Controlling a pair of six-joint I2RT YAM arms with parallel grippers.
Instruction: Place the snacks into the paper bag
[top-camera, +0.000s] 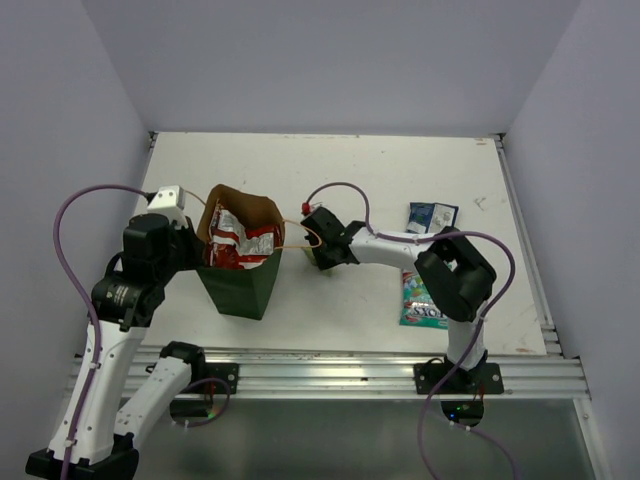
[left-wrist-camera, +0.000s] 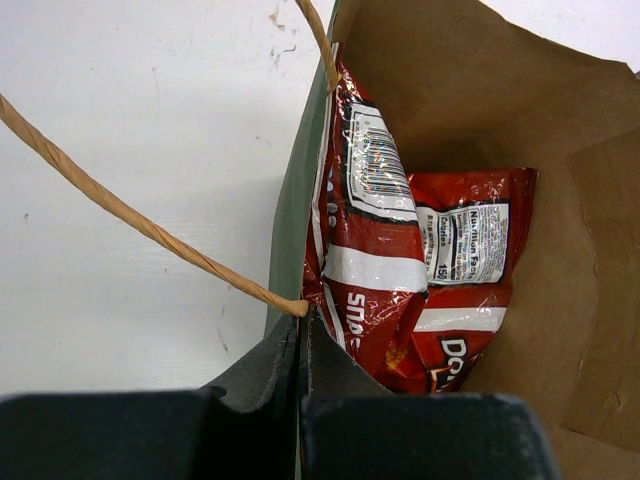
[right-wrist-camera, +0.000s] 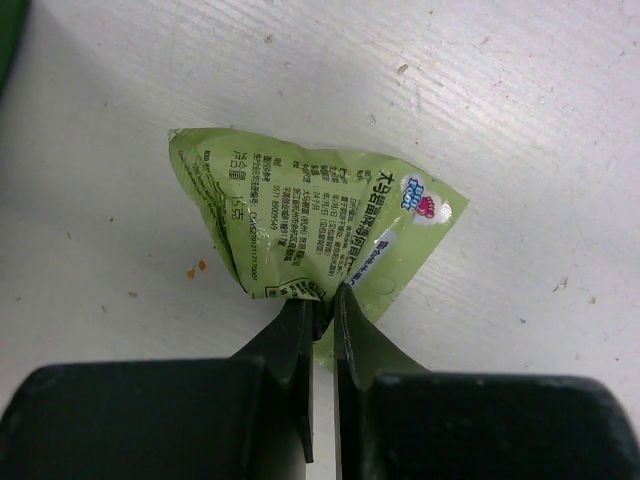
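My right pincer (right-wrist-camera: 320, 300) is pinched shut on the small pale green glossy packet (right-wrist-camera: 300, 215), which is printed in Chinese, with the scuffed white table (right-wrist-camera: 520, 120) behind it. My left pincer (left-wrist-camera: 302, 345) clamps the rim of the dark green paper bag (left-wrist-camera: 288, 210). Inside, the red chip bag (left-wrist-camera: 400, 290) reads "Nutrition Facts". To the right lie the teal-pink "Fox's" bag (top-camera: 420, 308) and the dark blue-white packet (top-camera: 432, 216).

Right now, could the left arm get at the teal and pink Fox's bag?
Probably not. The left end effector is clamped on the paper bag's wall, and the Fox's bag lies across the table, partly under the right arm.
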